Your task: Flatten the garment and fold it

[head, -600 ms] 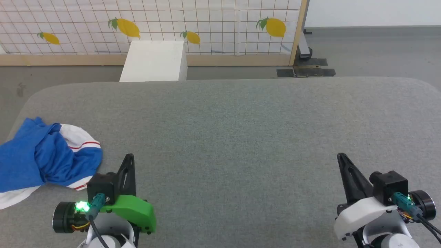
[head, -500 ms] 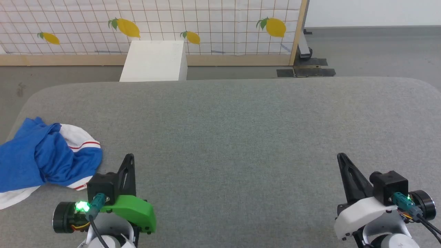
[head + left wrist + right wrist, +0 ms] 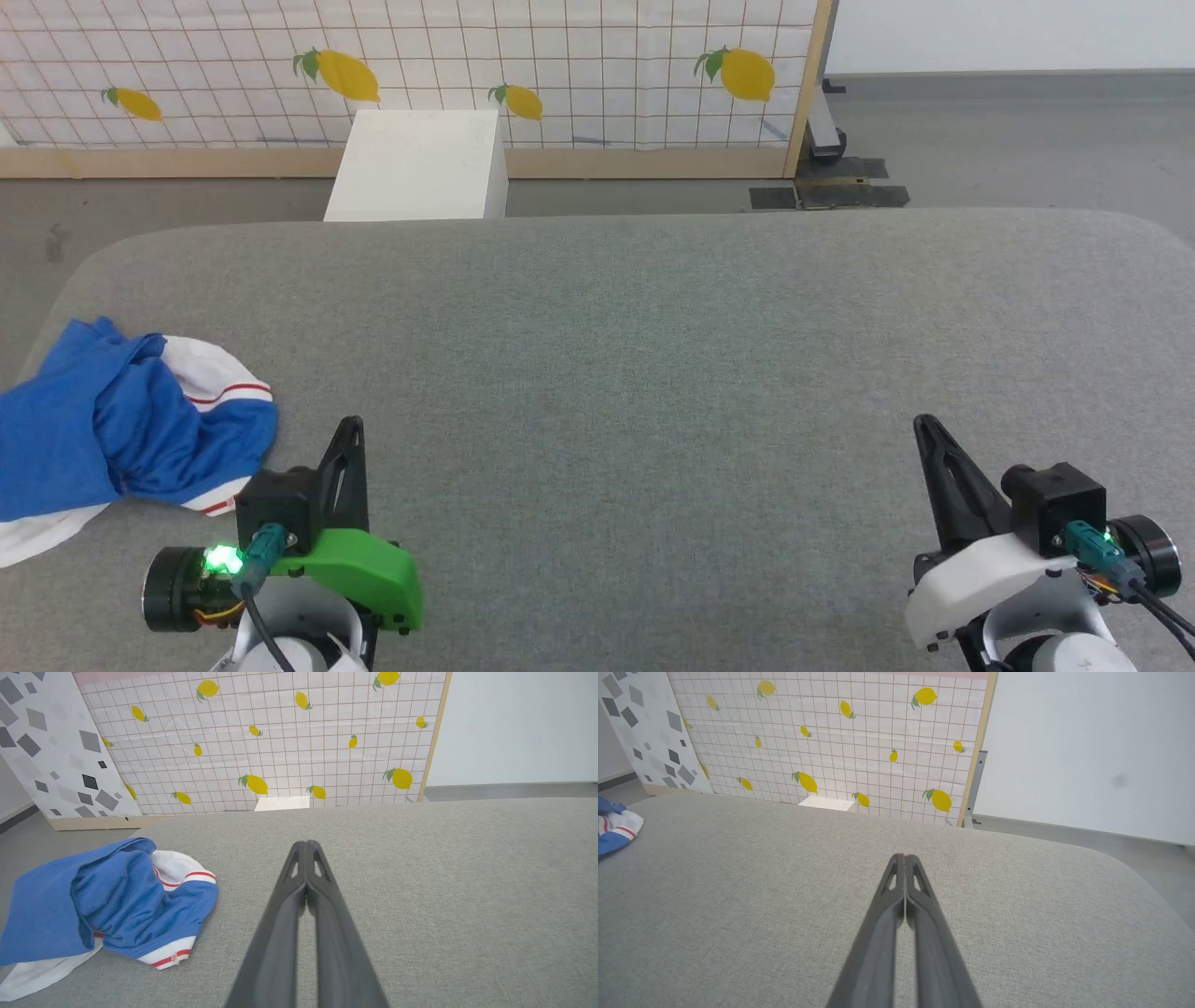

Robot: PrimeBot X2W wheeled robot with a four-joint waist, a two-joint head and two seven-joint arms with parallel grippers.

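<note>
Head view: a big grey table (image 3: 653, 373) takes up most of the picture. Behind it, at the top, stands a wall with yellow lemons (image 3: 420, 65), and a white box (image 3: 415, 166) sits in front of that. The garment (image 3: 103, 429) lies in a messy heap at the left edge of the picture, right by the table's side. The left gripper (image 3: 350, 427) at the lower left is closed tight and holds nothing. It is near the heap but not touching it. The right gripper (image 3: 922, 423) at the lower right is also closed and empty, far from the shirt. I think a careless tug could slide the shirt off the table, since it lies so close to the edge. A pinch could also catch many layers at once, because the cloth is all bunched up. The left wrist view gives a closer look at the folds and the red-striped cuff, and adds a board with grey shapes (image 3: 42, 742) at its upper left.
</note>
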